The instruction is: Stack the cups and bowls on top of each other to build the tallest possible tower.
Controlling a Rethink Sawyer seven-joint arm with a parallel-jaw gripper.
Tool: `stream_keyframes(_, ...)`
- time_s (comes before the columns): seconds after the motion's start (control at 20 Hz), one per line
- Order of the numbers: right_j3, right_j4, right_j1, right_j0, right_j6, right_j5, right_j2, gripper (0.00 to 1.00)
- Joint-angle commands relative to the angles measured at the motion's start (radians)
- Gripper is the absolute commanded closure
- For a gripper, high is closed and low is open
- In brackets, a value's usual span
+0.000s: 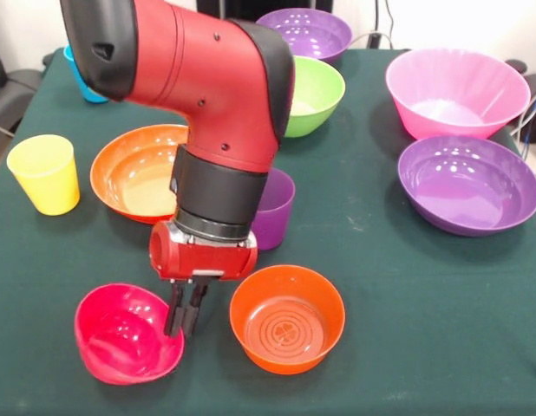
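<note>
Claw (pixel 186 314) hangs at right rim of small red bowl (pixel 127 334), fingers nearly together, seemingly pinching that rim. Small orange bowl (pixel 287 317) just beside.

The arm (pixel 207 104) hides most of the blue cup (pixel 84 82) and part of the purple cup (pixel 275 208).
</note>
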Motion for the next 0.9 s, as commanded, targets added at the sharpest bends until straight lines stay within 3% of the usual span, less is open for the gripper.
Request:
stream_keyframes(0.05,-0.049,0.01,0.053,0.047,0.145,-0.036,-0.02,1.0)
stream_keyframes(0.3,-0.093,0.04,0.091,0.077,0.169,-0.027,-0.04,1.0)
stream_keyframes(0.5,-0.121,0.054,0.112,0.133,0.25,-0.023,-0.098,1.0)
stream_keyframes(0.9,-0.104,0.115,0.086,0.141,0.204,-0.001,-0.114,1.0)
